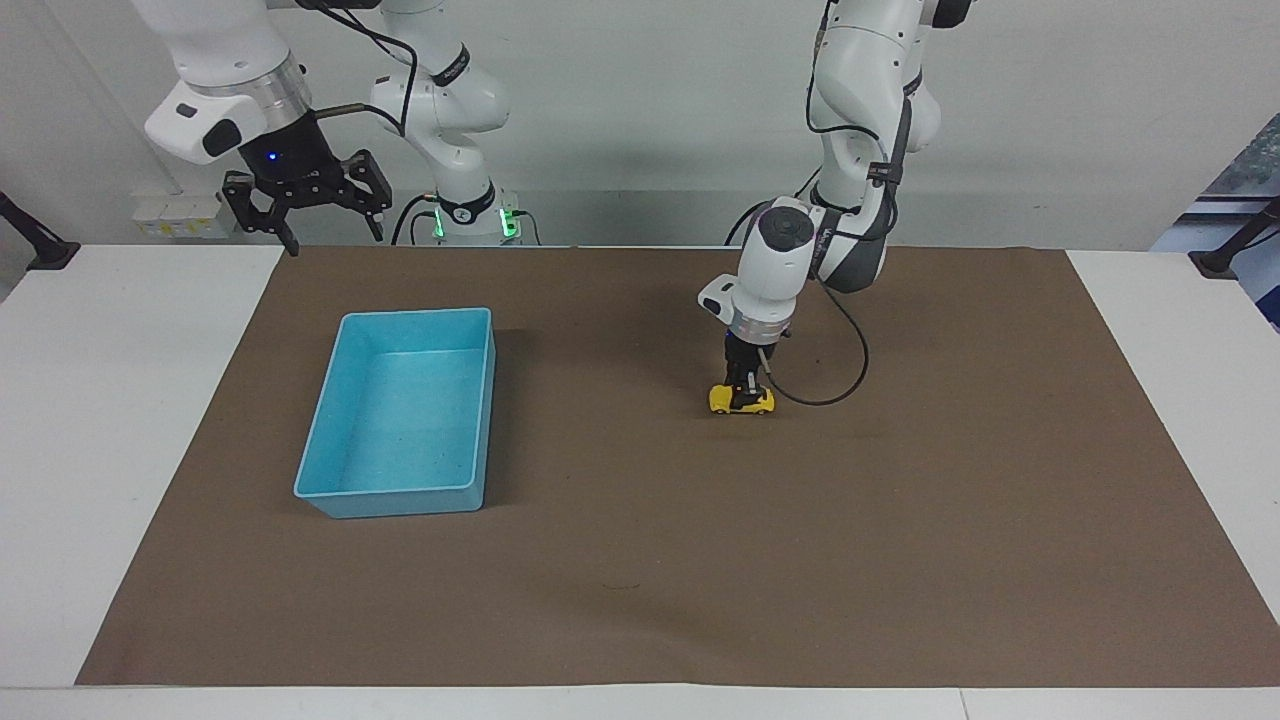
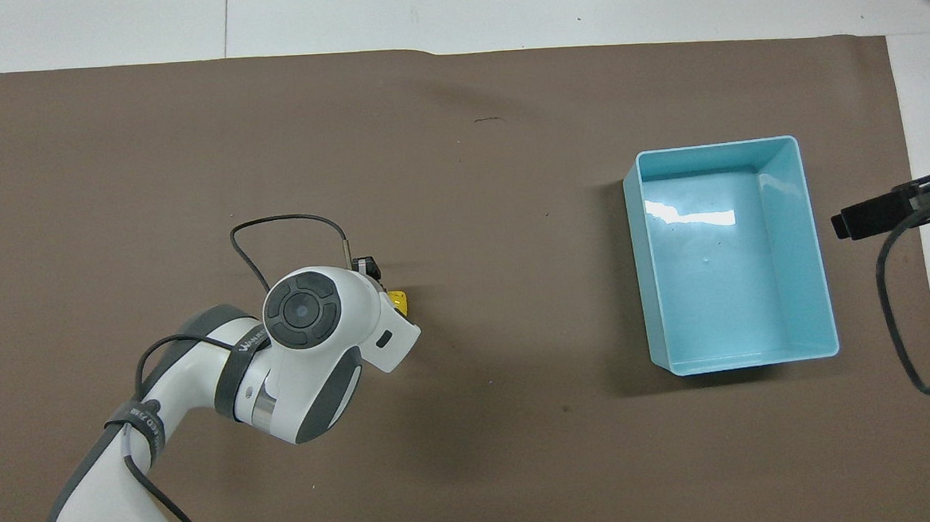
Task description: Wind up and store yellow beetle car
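Car [image 1: 741, 400] on the brown mat [image 1: 640, 560], wheels down, about midway between the mat's two long edges and somewhat toward the left arm's end of the worktop. Left gripper [image 1: 742, 384] straight above, fingers closed across the car's roof and sides. Long axis of the car parallel to the worktop's long edges, so the fingers pinch across its width and any rolling stroke runs end to end along the table. Seen from overhead, only a yellow tip [image 2: 398, 300] clear of the wrist.

Probably mid wind-up: pressed down and dragged along the mat to load the spring. Bin [image 1: 405, 410] well apart from the car, toward the right arm's end, open top, nothing inside. Bare mat all the way between car and bin, and plenty toward every edge, so no obstacle to a stroke or a carry. Cable looped beside the left wrist, clear of the car.

Right gripper [image 1: 305, 200] up over the mat's short edge beside the bin, fingers spread, nothing held, waiting. Left arm plainly the nearer one for the car; right arm the nearer one for the bin.
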Robot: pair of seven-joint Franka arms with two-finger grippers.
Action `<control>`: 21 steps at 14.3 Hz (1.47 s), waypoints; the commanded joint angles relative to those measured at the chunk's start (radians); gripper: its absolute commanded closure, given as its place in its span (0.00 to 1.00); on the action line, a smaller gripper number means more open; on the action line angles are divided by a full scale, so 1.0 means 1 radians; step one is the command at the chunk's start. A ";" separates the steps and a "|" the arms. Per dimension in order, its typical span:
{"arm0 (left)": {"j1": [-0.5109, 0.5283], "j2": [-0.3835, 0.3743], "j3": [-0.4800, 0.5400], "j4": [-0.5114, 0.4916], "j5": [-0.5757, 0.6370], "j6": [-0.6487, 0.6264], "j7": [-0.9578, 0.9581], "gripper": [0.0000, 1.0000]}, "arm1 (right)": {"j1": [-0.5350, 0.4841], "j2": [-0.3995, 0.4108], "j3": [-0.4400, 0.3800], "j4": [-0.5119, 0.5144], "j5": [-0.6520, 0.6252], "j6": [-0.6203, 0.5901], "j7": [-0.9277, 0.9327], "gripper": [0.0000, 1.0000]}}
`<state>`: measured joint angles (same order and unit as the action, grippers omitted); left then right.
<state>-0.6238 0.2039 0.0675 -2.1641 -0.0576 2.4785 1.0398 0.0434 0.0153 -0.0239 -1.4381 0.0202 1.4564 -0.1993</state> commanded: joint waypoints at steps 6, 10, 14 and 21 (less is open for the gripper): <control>0.142 -0.035 0.006 -0.095 -0.004 0.013 0.170 1.00 | -0.010 -0.008 0.002 -0.010 0.014 0.010 0.021 0.00; 0.215 -0.037 0.005 -0.106 -0.005 -0.006 0.267 1.00 | -0.010 -0.008 0.002 -0.010 0.014 0.010 0.021 0.00; 0.276 -0.041 0.006 -0.109 -0.004 -0.039 0.325 1.00 | -0.010 -0.008 0.004 -0.010 0.014 0.010 0.021 0.00; 0.320 -0.067 0.009 0.151 -0.004 -0.385 0.290 0.00 | -0.011 -0.008 0.002 -0.010 0.014 0.010 0.018 0.00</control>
<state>-0.3288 0.1333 0.0817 -2.1021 -0.0591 2.1690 1.3366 0.0422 0.0153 -0.0239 -1.4381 0.0202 1.4564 -0.1993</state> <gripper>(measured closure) 0.088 0.000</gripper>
